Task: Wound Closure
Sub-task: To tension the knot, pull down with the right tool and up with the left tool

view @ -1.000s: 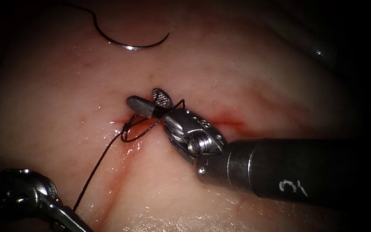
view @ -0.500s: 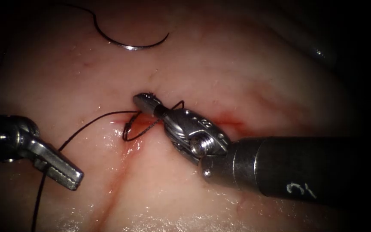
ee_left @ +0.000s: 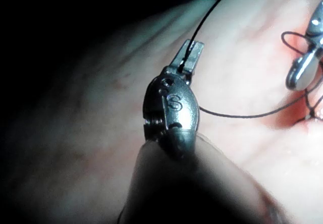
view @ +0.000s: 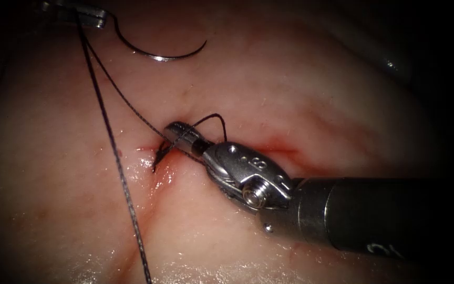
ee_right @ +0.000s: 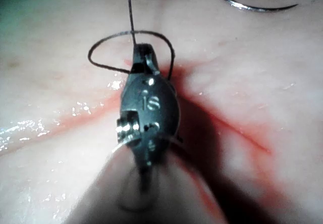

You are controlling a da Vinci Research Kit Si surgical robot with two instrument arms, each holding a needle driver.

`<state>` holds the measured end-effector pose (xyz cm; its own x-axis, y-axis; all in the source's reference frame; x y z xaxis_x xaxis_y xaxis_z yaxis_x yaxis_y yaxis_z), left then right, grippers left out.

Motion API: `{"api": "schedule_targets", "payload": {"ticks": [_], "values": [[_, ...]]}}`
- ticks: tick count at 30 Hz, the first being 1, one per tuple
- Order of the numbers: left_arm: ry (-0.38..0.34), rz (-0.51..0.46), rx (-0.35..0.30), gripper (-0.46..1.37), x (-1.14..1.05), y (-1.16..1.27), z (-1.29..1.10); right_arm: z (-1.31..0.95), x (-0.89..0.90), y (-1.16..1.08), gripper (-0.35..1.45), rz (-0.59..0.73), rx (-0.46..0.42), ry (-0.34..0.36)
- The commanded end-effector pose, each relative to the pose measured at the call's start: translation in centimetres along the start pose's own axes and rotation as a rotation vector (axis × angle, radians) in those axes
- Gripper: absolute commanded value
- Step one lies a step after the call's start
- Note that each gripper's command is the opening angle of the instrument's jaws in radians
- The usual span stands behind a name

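Needle (view: 158,52) free on tissue (view: 300,89); both end effectors grip thread (view: 116,152).

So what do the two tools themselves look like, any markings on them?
Right arm's tool: shiny silver metal wrist with a round screw head and small stamped marks, on a dark grey cylindrical shaft bearing white handwritten strokes. Left arm's tool: the same silver rounded wrist stamped with small characters and narrow flat jaws, on a dark shaft.
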<state>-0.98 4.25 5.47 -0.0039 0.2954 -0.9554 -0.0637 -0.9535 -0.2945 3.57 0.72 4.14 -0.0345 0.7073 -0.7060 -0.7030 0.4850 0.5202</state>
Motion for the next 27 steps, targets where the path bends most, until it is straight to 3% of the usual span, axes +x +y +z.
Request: {"api": "schedule_targets", "payload": {"ticks": [1,5,17,27], "values": [[-0.002,0.006,0.003,-0.35,-0.03,-0.11,0.01,-0.01,-0.01,0.00,-0.35,-0.046,0.018,0.015],[-0.010,0.021,0.025,-0.35,-0.13,-0.41,0.08,-0.05,-0.01,-0.05,-0.35,-0.130,0.062,0.027],[-0.029,0.064,0.067,-0.35,-0.41,-0.77,0.50,-0.13,-0.06,-0.16,-0.35,-0.333,0.169,0.069],[-0.097,0.149,0.164,-0.35,-0.54,-1.63,0.84,-0.14,-0.12,-0.32,-0.35,-0.379,0.227,0.067]]}}
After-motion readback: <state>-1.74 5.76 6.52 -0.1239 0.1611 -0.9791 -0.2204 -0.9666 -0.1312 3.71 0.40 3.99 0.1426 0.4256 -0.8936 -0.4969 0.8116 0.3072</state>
